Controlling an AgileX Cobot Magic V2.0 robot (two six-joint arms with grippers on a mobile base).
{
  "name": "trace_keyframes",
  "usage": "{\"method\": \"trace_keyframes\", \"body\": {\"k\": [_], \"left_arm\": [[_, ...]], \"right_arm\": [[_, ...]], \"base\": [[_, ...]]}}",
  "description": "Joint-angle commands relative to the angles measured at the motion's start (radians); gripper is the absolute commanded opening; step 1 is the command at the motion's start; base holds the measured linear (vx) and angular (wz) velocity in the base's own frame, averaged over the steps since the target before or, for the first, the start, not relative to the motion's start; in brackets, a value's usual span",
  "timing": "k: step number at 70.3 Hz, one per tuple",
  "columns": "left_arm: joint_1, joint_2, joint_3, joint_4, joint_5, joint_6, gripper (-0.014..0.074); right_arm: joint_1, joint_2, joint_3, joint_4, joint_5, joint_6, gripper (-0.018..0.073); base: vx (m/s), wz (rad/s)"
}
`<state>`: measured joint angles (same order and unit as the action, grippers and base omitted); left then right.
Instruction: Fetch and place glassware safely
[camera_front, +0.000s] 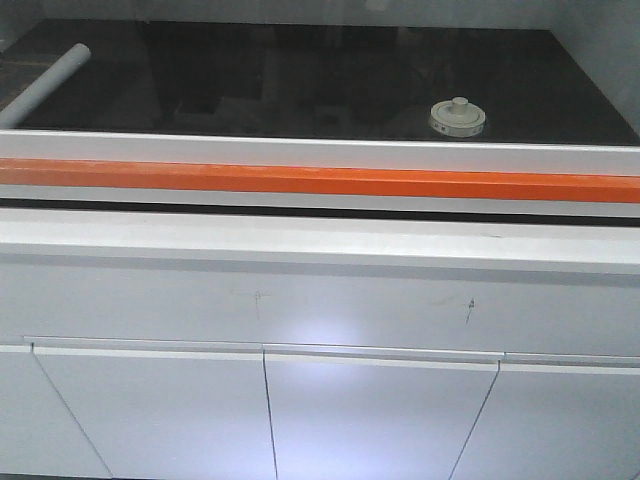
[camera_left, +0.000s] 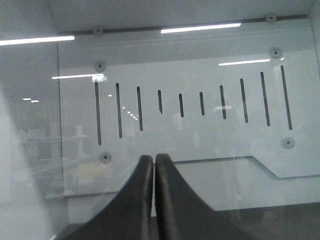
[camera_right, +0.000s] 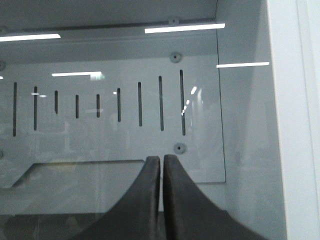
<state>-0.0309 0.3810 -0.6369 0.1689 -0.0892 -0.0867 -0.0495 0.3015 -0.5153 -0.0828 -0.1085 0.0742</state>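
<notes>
The glassware (camera_front: 458, 117), a squat clear jar with a cream-white knobbed lid, stands on the black worktop (camera_front: 300, 80) at the right, behind the closed glass sash. Neither arm shows in the front view. My left gripper (camera_left: 154, 158) is shut with nothing between its dark fingers and points at the slotted back panel (camera_left: 200, 115). Likewise empty and shut, my right gripper (camera_right: 161, 159) faces the same panel (camera_right: 100, 110) near the cabinet's right wall. The jar is out of both wrist views.
A white rolled tube (camera_front: 45, 85) lies at the worktop's left edge. An orange bar (camera_front: 320, 180) and white sill run across the front of the cabinet. White cupboard doors (camera_front: 270, 420) lie below. The right side wall (camera_right: 290, 120) stands close to my right gripper.
</notes>
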Motion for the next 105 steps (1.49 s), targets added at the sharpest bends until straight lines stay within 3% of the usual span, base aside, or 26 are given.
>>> {"method": "trace_keyframes", "body": {"k": [1,15,30,43,52,70,80,90,105], "left_arm": [[-0.005,0.149,-0.125,0.012,-0.048,-0.013,-0.0007],[-0.005,0.353,-0.202,-0.013,-0.019,-0.013,-0.0007],[-0.005,0.544,-0.196,-0.013,0.089,-0.010,-0.0007],[-0.007,0.699,-0.154,-0.033,0.051,-0.025,-0.0007],[-0.008,0.759,-0.080,-0.043,-0.057,-0.061,-0.0007],[-0.008,0.827,0.058,-0.040,-0.339,-0.083,-0.0007],[-0.008,0.893,0.096,-0.031,-0.541,-0.030,-0.0007],[-0.008,0.997,0.116,-0.031,-0.742,0.024,-0.0007],[-0.008,1.099,0.116,-0.041,-0.859,0.027,-0.0007]], "right_arm": [[-0.005,0.113,-0.098,-0.005,-0.026,-0.009,-0.0003],[-0.005,0.351,-0.126,-0.005,-0.110,-0.009,-0.0003],[-0.005,0.544,-0.124,0.000,-0.068,0.033,-0.0003],[-0.005,0.651,-0.124,-0.002,-0.042,0.043,-0.0003],[-0.005,0.704,-0.109,-0.023,-0.119,0.040,-0.0003],[-0.004,0.888,0.096,-0.027,-0.548,0.073,-0.0003],[-0.004,0.992,0.147,-0.055,-0.780,0.065,-0.0003],[-0.004,1.083,0.139,-0.088,-0.873,0.026,-0.0003],[-0.004,1.170,0.137,-0.079,-0.894,-0.017,-0.0003]], "base": [[0.00,0.00],[0.00,0.00],[0.00,0.00],[0.00,0.00],[0.00,0.00],[0.00,0.00],[0.00,0.00],[0.00,0.00],[0.00,0.00]]}}
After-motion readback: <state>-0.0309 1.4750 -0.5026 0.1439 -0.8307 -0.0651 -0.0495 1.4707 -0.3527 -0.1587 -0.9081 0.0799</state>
